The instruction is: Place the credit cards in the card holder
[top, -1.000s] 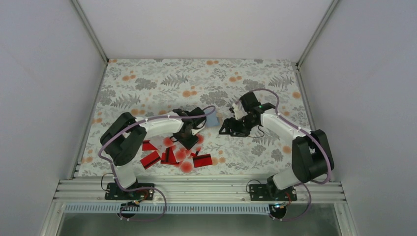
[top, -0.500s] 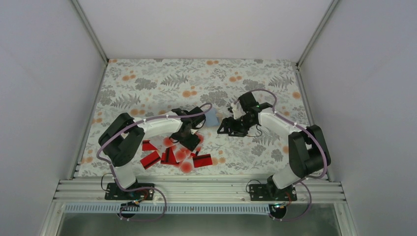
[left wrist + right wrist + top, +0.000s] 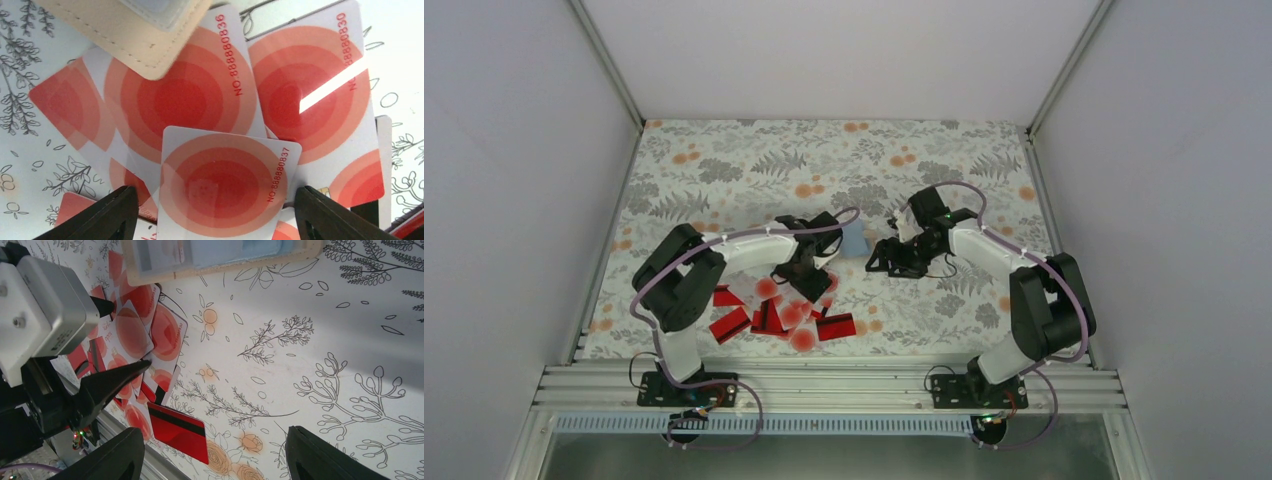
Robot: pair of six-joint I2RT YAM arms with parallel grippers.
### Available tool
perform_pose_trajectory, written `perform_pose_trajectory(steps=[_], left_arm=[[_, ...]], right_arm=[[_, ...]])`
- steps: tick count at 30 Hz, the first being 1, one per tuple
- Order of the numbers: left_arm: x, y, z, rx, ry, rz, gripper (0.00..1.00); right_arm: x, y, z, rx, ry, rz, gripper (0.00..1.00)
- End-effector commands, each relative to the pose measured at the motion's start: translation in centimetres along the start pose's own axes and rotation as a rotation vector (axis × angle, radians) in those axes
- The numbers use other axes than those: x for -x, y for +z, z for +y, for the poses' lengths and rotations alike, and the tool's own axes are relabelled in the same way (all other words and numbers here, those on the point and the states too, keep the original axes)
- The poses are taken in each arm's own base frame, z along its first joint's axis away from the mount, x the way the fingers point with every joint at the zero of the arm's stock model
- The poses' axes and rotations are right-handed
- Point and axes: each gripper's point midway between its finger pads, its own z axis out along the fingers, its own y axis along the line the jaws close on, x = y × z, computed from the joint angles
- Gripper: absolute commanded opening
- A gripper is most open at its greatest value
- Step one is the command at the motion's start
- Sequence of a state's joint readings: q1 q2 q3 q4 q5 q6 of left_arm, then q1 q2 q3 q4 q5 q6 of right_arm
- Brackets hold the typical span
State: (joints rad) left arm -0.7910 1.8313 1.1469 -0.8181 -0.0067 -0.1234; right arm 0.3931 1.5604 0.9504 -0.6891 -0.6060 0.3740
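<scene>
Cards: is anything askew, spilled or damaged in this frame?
The cards lie in a loose, overlapping heap at mixed angles, not stacked. The holder's corner covers part of one dotted card. No damage shows.

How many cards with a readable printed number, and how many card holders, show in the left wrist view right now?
Dotted cards with a readable number: 3
Card holder: 1
Total: 4
</scene>
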Motion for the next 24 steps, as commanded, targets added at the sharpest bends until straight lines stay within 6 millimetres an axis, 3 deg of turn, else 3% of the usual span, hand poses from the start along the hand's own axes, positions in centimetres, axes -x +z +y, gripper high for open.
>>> perform_pose_trajectory(steps=[1, 5, 13, 15, 20, 24], left_arm=[[0.0, 1.3, 0.3, -0.015, 0.032, 0.018, 0.74], [-0.5, 1.7, 0.3, -0.017, 0.012, 0.038, 0.54], [-2.0, 1.2, -0.9, -0.027, -0.147, 0.077, 0.48], [-2.0, 0.7, -1.0, -0.03, -0.207, 0.08, 0.49], [-1.6, -0.3, -2.0, -0.033, -0.242, 0.081, 0.71], [-2.0, -0.5, -2.5, -0.028, -0.218, 0.091, 0.75]], right_arm=[[0.9, -0.3, 0.4, 0.01, -0.007, -0.022, 0.72], [1.1, -0.2, 0.4, 0.009, -0.009, -0.019, 0.72], [1.5, 0.4, 0.4, 0.016, -0.01, -0.007, 0.72], [1.5, 0.5, 0.4, 0.02, -0.011, 0.0, 0.72], [1.6, 0.7, 0.4, 0.026, -0.018, 0.008, 0.71], [1.5, 0.6, 0.4, 0.025, -0.026, 0.012, 0.71]])
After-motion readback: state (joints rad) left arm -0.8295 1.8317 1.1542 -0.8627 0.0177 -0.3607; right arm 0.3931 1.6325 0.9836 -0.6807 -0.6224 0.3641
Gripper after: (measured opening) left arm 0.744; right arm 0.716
